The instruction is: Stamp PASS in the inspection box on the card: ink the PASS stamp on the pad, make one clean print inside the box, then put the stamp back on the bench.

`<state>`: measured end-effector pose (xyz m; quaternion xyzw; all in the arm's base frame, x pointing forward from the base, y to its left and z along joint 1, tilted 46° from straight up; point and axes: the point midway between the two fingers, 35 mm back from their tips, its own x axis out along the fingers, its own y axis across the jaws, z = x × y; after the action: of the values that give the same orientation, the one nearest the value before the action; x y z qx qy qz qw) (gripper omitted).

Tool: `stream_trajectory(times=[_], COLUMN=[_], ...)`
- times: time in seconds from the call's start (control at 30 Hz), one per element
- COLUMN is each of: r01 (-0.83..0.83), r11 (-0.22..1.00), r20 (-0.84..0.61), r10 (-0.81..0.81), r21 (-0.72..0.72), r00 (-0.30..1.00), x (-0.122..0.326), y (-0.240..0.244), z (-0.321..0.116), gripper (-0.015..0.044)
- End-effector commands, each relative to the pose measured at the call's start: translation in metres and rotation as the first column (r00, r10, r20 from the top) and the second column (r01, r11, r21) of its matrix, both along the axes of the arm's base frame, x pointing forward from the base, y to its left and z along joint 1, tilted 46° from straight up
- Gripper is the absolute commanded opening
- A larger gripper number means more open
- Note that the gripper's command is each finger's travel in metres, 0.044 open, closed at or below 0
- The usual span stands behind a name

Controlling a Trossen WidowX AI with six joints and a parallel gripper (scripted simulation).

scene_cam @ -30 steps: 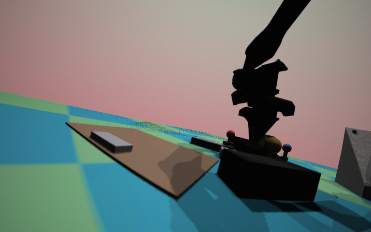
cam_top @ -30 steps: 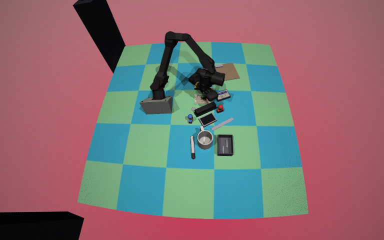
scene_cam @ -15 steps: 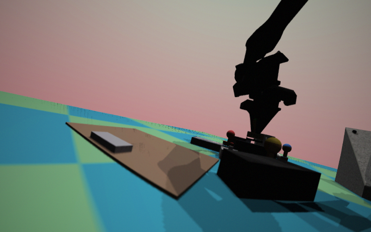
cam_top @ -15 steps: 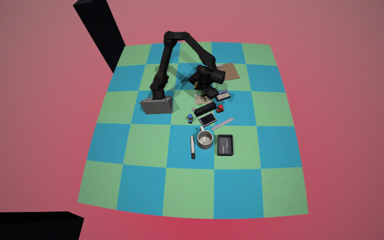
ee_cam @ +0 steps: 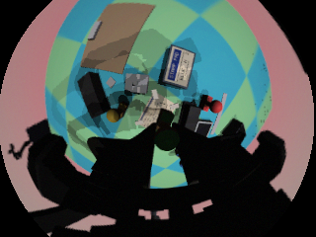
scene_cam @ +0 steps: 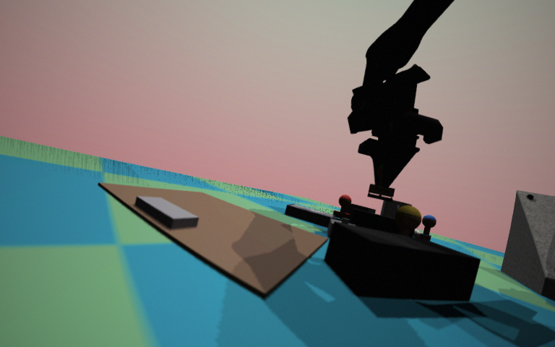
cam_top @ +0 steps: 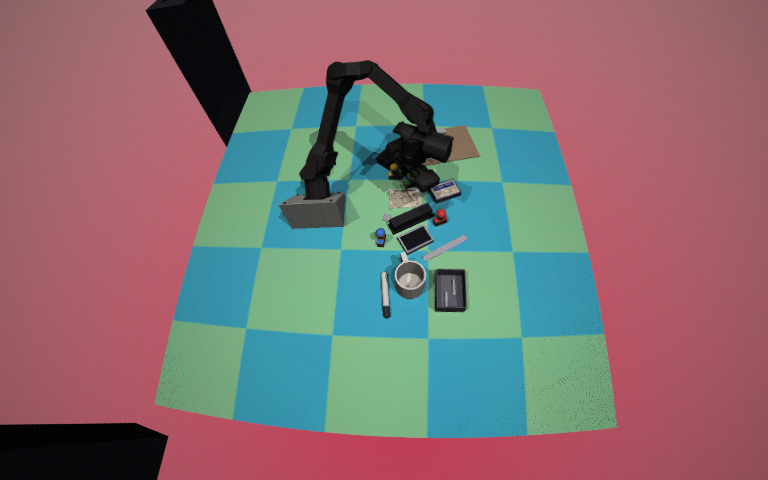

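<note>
My gripper (cam_top: 408,178) (scene_cam: 383,183) (ee_cam: 164,125) grips the green-knobbed stamp (cam_top: 406,181) (scene_cam: 381,191) (ee_cam: 167,140), raised; I can't confirm inking or printing, and its return remains.

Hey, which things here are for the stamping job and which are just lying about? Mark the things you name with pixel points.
For the job:
- held stamp (ee_cam: 167,139)
- card (cam_top: 403,198) (ee_cam: 157,110)
- stamp pad (cam_top: 445,190) (ee_cam: 179,66)

Seemingly just lying about:
- mug (cam_top: 409,285)
- marker (cam_top: 385,294)
- clipboard (cam_top: 464,144) (scene_cam: 212,220) (ee_cam: 116,37)
- black tray (cam_top: 450,309)

The arm arches over, its hand (cam_top: 408,180) (scene_cam: 381,186) (ee_cam: 164,125) pointing down, apparently closed on something dark.
</note>
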<state>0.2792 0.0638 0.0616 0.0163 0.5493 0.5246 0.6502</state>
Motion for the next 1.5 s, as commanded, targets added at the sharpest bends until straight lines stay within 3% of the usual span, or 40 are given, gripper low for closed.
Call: stream_trajectory(times=[0.0, 0.7, 1.47], r01=[0.0, -0.006, -0.006], r11=[1.0, 1.0, 1.0], r20=[0.003, 0.011, 0.012], r10=[0.0, 0.006, 0.006], r21=[-0.003, 0.008, 0.007], r00=[1.0, 1.0, 1.0], x=[0.011, 0.064, 0.061], y=[0.008, 0.078, 0.101], z=[0.008, 0.065, 0.043], gripper=[0.0, 0.0, 0.0])
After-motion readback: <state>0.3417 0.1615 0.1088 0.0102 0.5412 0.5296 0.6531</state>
